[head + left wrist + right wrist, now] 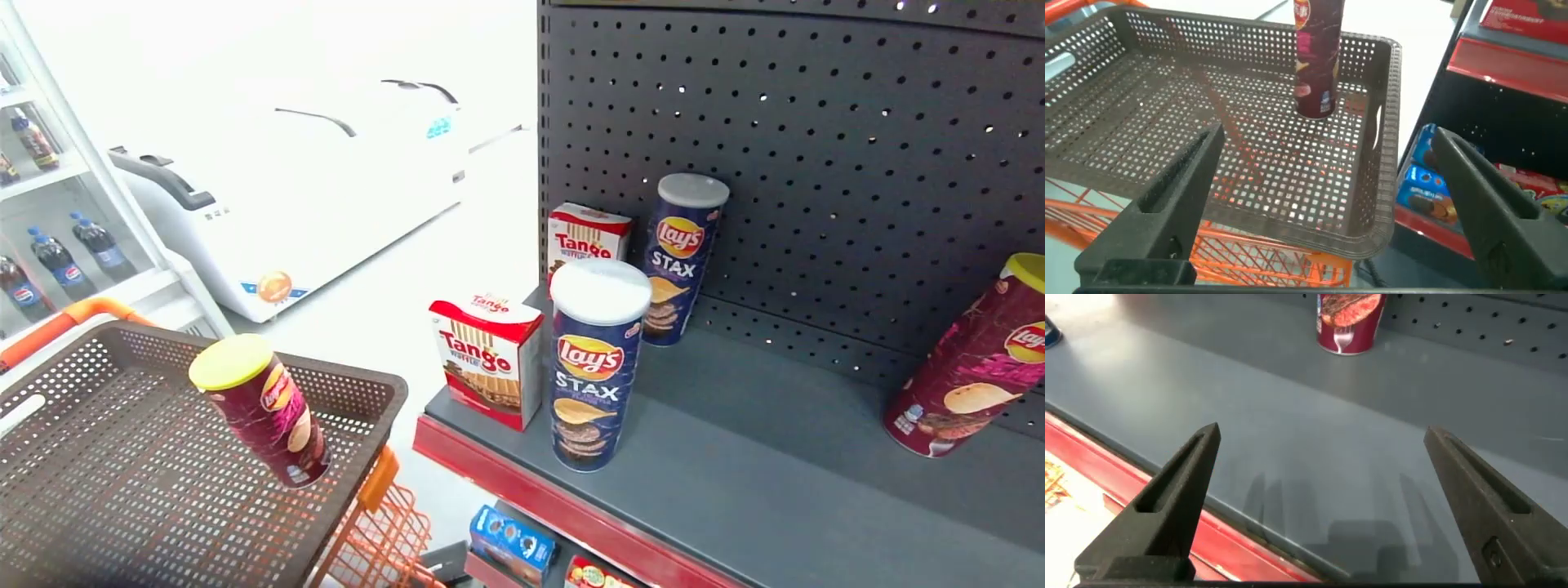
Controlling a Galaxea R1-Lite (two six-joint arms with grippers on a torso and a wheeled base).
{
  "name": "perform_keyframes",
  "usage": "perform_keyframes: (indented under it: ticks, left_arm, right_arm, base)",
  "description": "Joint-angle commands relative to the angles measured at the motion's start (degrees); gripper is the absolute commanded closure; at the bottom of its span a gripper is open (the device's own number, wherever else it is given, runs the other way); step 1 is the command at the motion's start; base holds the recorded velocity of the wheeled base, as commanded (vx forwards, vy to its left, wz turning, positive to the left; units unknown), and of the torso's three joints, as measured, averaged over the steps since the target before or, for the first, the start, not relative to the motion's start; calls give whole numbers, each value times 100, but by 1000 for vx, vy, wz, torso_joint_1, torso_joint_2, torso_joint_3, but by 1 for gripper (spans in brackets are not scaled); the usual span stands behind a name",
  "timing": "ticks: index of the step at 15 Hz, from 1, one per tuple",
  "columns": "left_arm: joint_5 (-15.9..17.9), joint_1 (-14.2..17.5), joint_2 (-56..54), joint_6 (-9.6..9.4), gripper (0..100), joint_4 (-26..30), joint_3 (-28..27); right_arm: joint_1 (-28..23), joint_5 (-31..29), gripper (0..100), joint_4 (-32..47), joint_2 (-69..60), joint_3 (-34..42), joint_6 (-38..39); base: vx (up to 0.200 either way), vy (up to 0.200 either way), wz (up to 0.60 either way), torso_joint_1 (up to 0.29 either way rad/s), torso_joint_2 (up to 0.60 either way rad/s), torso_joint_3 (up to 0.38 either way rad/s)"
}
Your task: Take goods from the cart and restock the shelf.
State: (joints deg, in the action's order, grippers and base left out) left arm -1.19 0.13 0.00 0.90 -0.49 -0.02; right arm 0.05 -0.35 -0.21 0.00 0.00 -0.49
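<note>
L pincer [1324, 133] (spread wide) above cart [1394, 98].

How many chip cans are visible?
4: two blue cans on the shelf, front and back; a maroon can at its right; another in the basket. Others may be hidden.

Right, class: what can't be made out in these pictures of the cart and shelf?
Left wrist view: cart can, lid cut off by top edge.
Head view: maroon can on shelf, clipped by right edge; rear wafer box, partly behind front blue can.
</note>
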Motion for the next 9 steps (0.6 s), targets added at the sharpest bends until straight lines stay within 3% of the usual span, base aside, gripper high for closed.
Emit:
perform_keyframes:
  ticks: [1,9]
  left_arm:
    - [-4,-5,0,-2,0,5,2]
    - [-12,-5,0,-11,0,5,2]
  right_arm:
    - [-5,0,0,3,9,0,-4]
    - [-5,0,0,-6,9,0,-4]
  base:
    - [0,0,0,0,0,0]
    - [0,0,0,0,0,0]
